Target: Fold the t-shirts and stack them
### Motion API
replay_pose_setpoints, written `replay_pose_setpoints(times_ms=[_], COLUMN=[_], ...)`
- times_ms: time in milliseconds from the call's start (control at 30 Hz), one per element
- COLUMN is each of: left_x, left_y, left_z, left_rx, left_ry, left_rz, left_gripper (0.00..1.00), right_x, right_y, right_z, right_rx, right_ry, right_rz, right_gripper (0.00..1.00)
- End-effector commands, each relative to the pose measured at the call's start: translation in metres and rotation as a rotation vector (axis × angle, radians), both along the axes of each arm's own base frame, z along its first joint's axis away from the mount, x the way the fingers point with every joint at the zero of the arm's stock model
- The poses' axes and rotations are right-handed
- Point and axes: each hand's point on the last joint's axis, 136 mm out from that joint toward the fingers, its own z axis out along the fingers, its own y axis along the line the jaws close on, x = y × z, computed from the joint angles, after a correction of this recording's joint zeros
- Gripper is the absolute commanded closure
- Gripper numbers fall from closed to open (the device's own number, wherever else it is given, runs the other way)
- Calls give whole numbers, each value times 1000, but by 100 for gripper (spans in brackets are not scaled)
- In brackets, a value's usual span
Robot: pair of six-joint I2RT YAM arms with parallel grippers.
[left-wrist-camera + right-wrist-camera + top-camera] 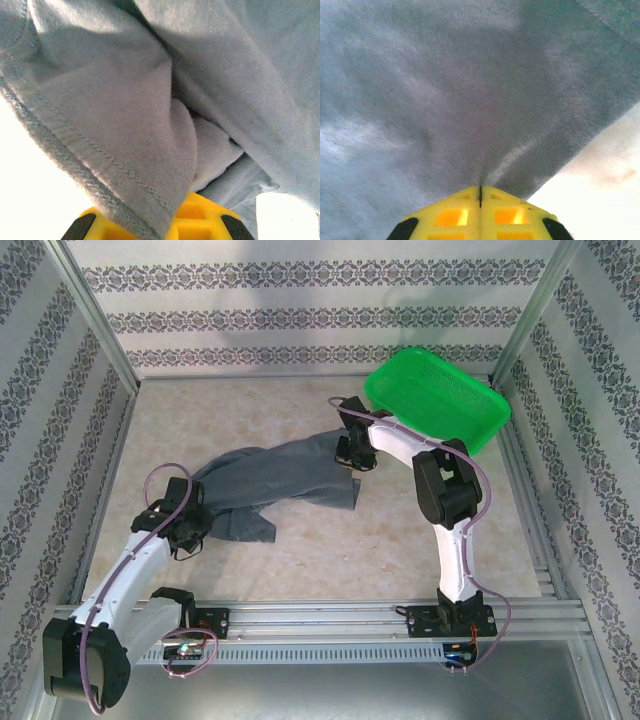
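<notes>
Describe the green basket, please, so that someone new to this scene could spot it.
Look at the far right corner of the pale table, beyond the right arm. The basket sits there. It alone is bright green and rigid, whereas the t-shirt is limp slate-grey cloth.

left tool (160, 222) tips hidden under t-shirt (150, 100) folds

Table (330, 550): beige mottled top, metal rails along the edges. On it: dark grey t-shirt (285, 478), bunched, running diagonally from left-centre toward far right; green mesh basket (437, 395) in the far right corner.
</notes>
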Motion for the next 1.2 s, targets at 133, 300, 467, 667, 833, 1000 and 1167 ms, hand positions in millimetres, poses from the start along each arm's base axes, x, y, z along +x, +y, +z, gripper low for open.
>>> replay_pose_setpoints(times_ms=[133, 300, 467, 667, 833, 1000, 1167], left_x=[4, 19, 33, 38, 38, 35, 25], left_y=[21, 28, 36, 44, 47, 52, 61], left_z=[35, 61, 86, 114, 135, 146, 143], left_rx=[80, 92, 117, 158, 171, 203, 244], left_ry=[-74, -163, -215, -268, -308, -307, -255], left_rz=[23, 39, 49, 47, 42, 24, 30], left_gripper=[100, 100, 100, 100, 100, 100, 100], right_x=[12, 9, 14, -2, -12, -6, -2], right_y=[-24, -39, -49, -34, -19, -32, -65], right_z=[72, 129, 153, 107, 65, 36, 27], right_rx=[-41, -10, -9, -5, -18, -91, -131], right_ry=[-184, -290, -327, -184, -98, -41, -30], right_rz=[-32, -38, -21, -18, -30, -44, -106], right_gripper=[100, 100, 100, 70, 55, 51, 47])
